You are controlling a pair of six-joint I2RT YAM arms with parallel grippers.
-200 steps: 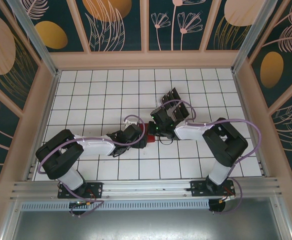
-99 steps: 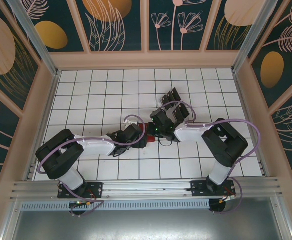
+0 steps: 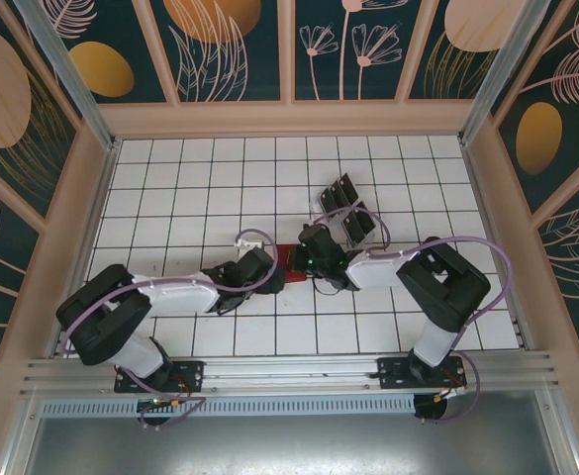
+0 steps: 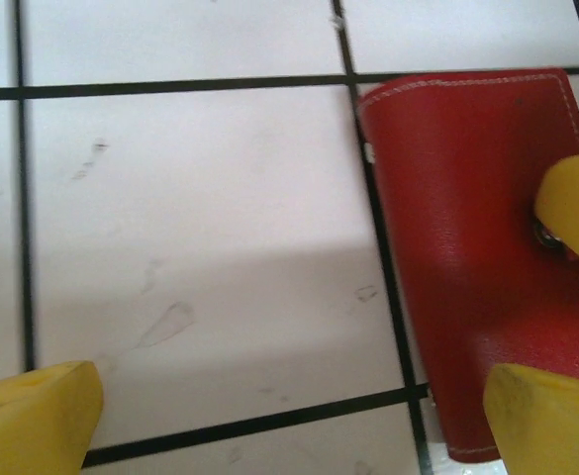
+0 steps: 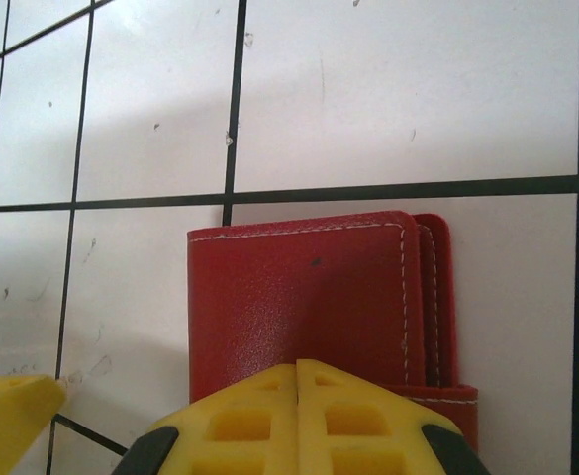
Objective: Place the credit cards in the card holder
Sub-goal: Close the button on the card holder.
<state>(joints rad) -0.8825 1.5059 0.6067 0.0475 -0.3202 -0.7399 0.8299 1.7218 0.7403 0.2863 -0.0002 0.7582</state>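
The card holder, a red folded wallet, lies closed and flat on the white tiles; it is also seen as the card holder and the card holder. My right gripper is shut, empty, its joined tips resting on the wallet's near part. My left gripper stands open low over the tiles, its right finger beside the wallet's edge, nothing between the fingers. From above, the left gripper and right gripper meet at the wallet. The black credit cards stand behind them.
The cards sit in two slotted groups, the second group just behind my right wrist. The right gripper's yellow tip shows pressing the wallet. Wooden walls ring the tiled table.
The left arm has drawn back slightly left, away from the wallet. The right gripper has moved slightly left and down onto the wallet. Both grippers kept their states.
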